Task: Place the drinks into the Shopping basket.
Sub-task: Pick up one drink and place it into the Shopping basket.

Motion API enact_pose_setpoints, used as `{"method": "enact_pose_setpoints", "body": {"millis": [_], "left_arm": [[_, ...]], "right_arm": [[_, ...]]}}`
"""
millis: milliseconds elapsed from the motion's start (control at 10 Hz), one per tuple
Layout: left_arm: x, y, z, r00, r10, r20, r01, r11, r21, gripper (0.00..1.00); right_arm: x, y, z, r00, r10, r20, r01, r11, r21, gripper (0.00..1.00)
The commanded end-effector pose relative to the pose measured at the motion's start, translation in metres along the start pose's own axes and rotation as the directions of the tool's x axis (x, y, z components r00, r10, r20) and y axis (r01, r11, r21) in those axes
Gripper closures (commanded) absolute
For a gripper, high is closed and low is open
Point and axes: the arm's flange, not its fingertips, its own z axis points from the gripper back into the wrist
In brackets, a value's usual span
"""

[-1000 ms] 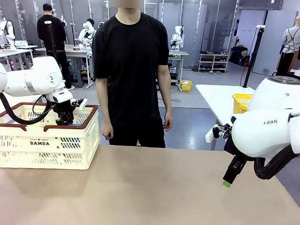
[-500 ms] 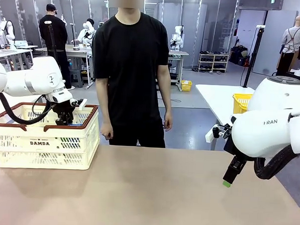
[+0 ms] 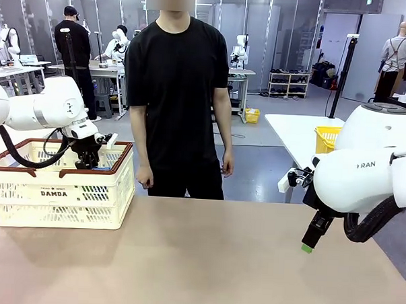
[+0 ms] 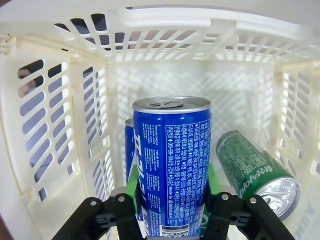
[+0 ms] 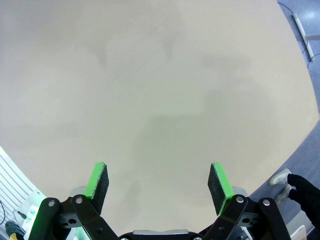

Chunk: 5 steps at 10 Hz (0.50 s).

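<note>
My left gripper (image 3: pixel 88 162) reaches down into the cream-white Shopping basket (image 3: pixel 56 194) at the table's left. In the left wrist view that gripper (image 4: pixel 172 192) is shut on a blue drink can (image 4: pixel 172 160) with white lettering, held just above the basket's floor. A second blue can (image 4: pixel 129 150) stands behind it, partly hidden. A green can (image 4: pixel 255 170) lies on its side to the right. My right gripper (image 5: pixel 157 182) hangs open above the bare table, with one green pad tip (image 3: pixel 307 248) visible in the front view.
A person in a black shirt (image 3: pixel 175 83) stands at the far edge of the table, hands hanging down. The tan tabletop (image 3: pixel 205 260) stretches between the basket and my right arm. A yellow basket (image 3: pixel 327 138) sits on a white table behind.
</note>
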Motion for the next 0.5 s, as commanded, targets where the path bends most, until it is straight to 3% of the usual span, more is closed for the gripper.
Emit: {"method": "enact_pose_setpoints", "body": {"millis": [0,200,400], "left_arm": [[-0.008,0.001,-0.027,1.000,-0.002,-0.012,0.001,0.999,-0.033,0.43],[0.000,0.000,0.000,1.000,0.001,0.000,-0.001,1.000,0.000,0.43],[0.000,0.000,0.000,1.000,0.001,0.000,-0.001,1.000,0.000,0.43]], "right_arm": [[0.000,0.001,0.000,1.000,-0.009,0.005,0.009,1.000,-0.013,0.00],[0.000,0.001,0.000,1.000,-0.009,0.005,0.009,1.000,-0.013,0.00],[0.000,0.001,0.000,1.000,-0.009,0.005,0.009,1.000,-0.013,0.00]]}}
